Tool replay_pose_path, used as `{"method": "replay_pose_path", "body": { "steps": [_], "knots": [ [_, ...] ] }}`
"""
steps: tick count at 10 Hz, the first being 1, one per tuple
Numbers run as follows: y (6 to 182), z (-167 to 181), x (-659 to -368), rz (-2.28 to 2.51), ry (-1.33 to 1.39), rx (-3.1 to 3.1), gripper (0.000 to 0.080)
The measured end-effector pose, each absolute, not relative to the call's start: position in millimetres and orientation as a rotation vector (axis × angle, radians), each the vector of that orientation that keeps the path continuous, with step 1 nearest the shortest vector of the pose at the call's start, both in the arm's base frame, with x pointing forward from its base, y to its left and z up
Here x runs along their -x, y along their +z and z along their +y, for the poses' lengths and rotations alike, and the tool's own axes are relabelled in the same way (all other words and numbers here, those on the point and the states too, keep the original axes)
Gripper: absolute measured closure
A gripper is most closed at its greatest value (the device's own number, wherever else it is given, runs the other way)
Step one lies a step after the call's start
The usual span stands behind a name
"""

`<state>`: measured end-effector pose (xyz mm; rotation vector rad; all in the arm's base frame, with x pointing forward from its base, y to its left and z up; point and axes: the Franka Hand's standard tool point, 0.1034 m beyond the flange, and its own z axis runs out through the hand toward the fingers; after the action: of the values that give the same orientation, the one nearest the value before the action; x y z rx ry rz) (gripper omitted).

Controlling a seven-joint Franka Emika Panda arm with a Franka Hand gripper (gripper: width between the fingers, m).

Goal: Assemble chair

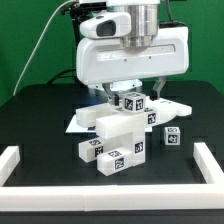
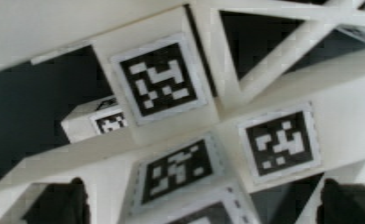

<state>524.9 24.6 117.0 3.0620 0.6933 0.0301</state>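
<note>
Your claw (image 1: 131, 93) hangs straight down from the big white wrist over the middle of the black table (image 1: 40, 110), with its two fingers spread apart. In the wrist view the dark fingertips (image 2: 58, 200) sit far apart at opposite sides, and tagged white surfaces fill the space between them. In the exterior view a small tagged block (image 1: 134, 101) of the chair sits right at the fingers, on top of the rest. You cannot tell whether the pads touch it.

The chair lies mostly joined together under the claw. A large block (image 1: 118, 127) sits just below the small one. A flat panel (image 1: 168, 108) reaches toward the exterior view's right. Nearer the camera lie a low tagged piece (image 1: 92, 148) and a front piece (image 1: 126, 156), close together. A lone cube (image 1: 172, 137) stands apart on the exterior view's right.

A low white border rail (image 1: 12, 165) runs along the table's near edges, and every piece lies inside it. The wrist view is blurred and shows several black-and-white tags, some only in part, at tilted angles.
</note>
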Motion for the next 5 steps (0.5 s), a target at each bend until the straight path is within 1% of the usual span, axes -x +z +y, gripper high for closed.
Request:
{"method": "replay_pose_path", "body": {
  "steps": [1,2,3,4,5],
  "knots": [
    [118.2,21.9,-527.7,0.869,0.051,-3.015,0.0151],
    [117.6,22.8,-527.4,0.736,0.049,-3.052,0.0236],
    [117.5,22.3,-527.4,0.739,0.049,-3.05,0.0373],
    [117.3,22.7,-527.3,0.632,0.049,-3.076,0.0373],
    [117.2,22.7,-527.3,0.501,0.049,-3.101,0.0517]
  ]
}}
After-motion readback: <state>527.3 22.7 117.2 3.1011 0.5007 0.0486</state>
